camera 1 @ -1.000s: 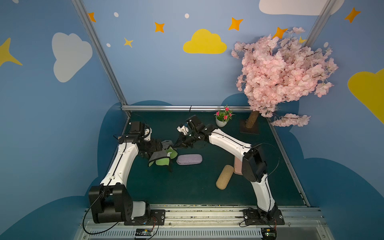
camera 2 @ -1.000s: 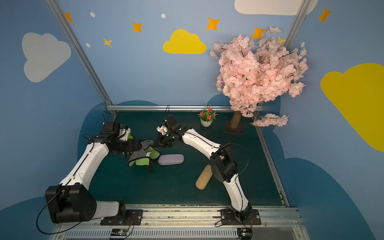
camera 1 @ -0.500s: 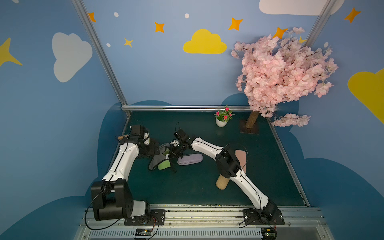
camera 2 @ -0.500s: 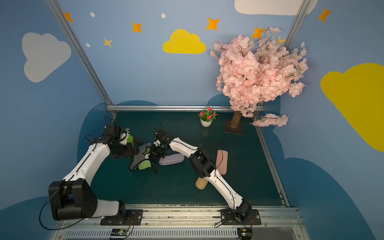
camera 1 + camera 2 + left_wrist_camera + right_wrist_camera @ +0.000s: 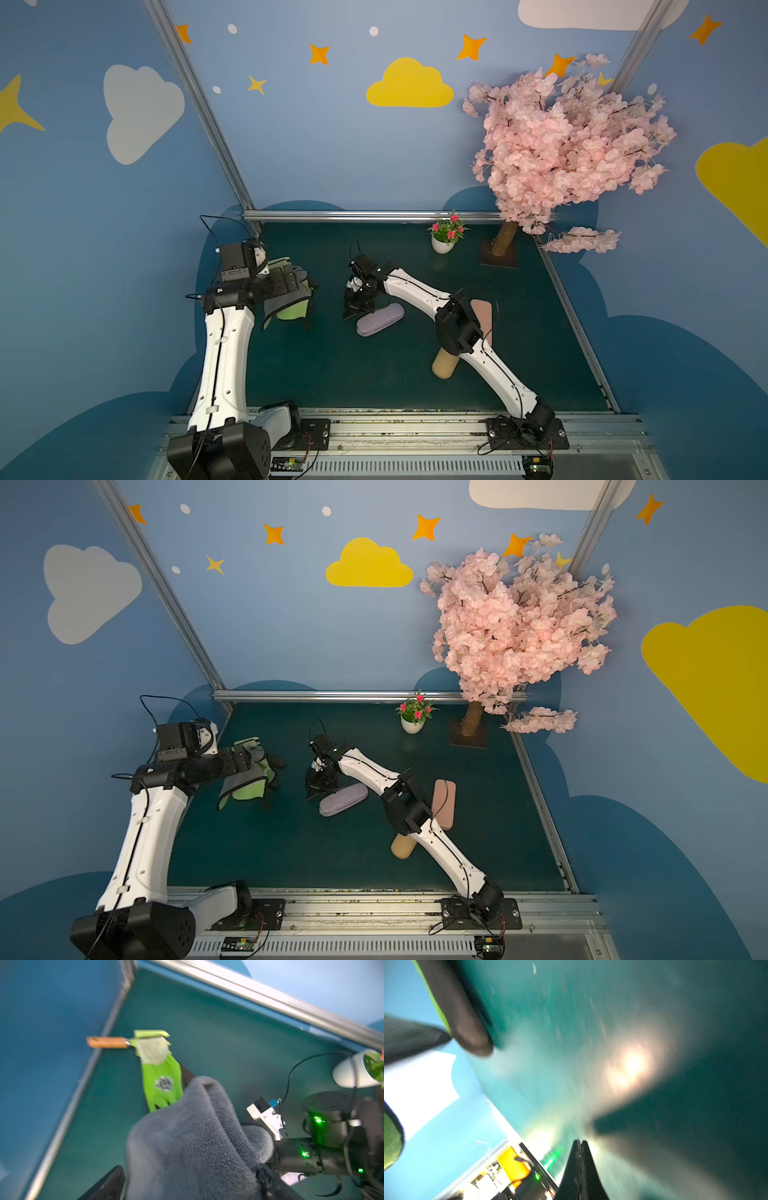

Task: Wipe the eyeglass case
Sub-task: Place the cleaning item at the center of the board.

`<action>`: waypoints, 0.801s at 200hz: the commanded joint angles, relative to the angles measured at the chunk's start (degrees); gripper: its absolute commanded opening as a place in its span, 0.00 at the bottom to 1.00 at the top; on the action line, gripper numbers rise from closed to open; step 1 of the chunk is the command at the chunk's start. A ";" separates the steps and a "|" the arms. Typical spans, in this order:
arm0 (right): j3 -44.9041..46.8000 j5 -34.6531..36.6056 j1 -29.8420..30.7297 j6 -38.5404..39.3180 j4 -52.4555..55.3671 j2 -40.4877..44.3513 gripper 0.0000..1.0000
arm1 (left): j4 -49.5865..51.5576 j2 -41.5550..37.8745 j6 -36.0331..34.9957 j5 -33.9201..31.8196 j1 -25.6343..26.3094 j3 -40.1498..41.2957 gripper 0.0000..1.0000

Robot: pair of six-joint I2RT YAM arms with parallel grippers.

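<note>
The lavender eyeglass case (image 5: 380, 319) (image 5: 343, 799) lies flat mid-table. My right gripper (image 5: 353, 308) (image 5: 314, 788) points down at the table just beside the case's left end, its jaws shut and empty (image 5: 580, 1143). A bulky grey cloth (image 5: 193, 1142) with a green side (image 5: 291, 309) (image 5: 245, 788) hangs from my left gripper (image 5: 309, 286) (image 5: 190, 1167), whose wide-set jaws are shut on it. The cloth hangs above the table, left of the case and apart from it.
A green glove (image 5: 162, 1080) and a wooden-handled tool (image 5: 107, 1042) lie near the back-left wall. A cork-coloured case (image 5: 444, 368) and a pink case (image 5: 484, 316) lie under my right arm. A flower pot (image 5: 442, 243) and tree base (image 5: 500, 257) stand at the back right.
My right gripper has come down from beside the cloth to the table at the case's left end. My left gripper has drawn back leftward with the cloth.
</note>
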State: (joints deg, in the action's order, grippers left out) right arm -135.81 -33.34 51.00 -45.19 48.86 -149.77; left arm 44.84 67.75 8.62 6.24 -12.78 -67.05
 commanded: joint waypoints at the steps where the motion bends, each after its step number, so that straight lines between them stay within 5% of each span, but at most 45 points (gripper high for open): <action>1: 8.56 0.97 -0.02 3.02 -3.16 15.19 0.00 | -3.30 1.69 3.91 9.99 0.41 7.08 0.96; 29: 15.30 -7.00 0.68 -4.91 -14.95 19.42 0.00 | -11.22 1.72 10.53 13.39 2.57 16.26 0.95; 77: 16.86 -12.02 1.99 -20.84 -32.96 11.91 0.00 | -18.09 3.95 17.18 15.14 3.78 22.39 0.90; 102: 13.05 -12.46 2.04 -18.26 -28.90 8.56 0.00 | -15.58 1.09 16.39 10.21 3.72 21.45 0.90; 160: 24.44 -10.20 -2.56 -4.64 -24.99 24.65 0.00 | -15.80 -8.28 12.53 -1.70 9.78 18.37 0.93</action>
State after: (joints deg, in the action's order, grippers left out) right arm -113.01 -43.57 51.07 -57.74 21.67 -137.27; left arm 30.68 62.89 22.85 10.09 -7.01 -48.71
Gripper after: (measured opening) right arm 0.047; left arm 0.924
